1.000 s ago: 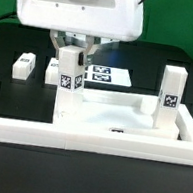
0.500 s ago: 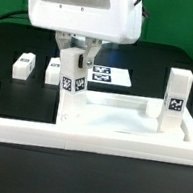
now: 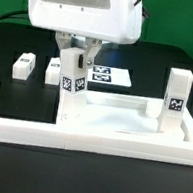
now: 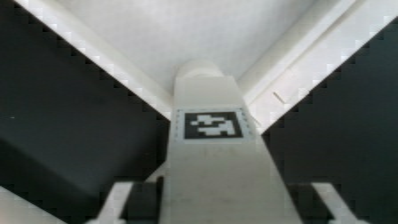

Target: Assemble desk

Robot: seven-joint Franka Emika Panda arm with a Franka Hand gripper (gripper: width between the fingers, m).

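Nudged toward the exterior view's right since a second ago, our pincer (image 3: 76,57) grips a leg (image 3: 73,93), jaws half-closed | leg stands at corner of tabletop (image 3: 117,116) | we fear a slight tilt jamming its seating.

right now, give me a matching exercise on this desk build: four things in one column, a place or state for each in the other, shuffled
1. standing leg at the exterior view's left
2. standing leg at the exterior view's right
3. loose leg block
4. marker board

A. lying down, exterior view's far left
B. flat behind the tabletop
C. gripped by the claw
D. on the tabletop, untouched

Pairs: 1-C, 2-D, 3-A, 4-B
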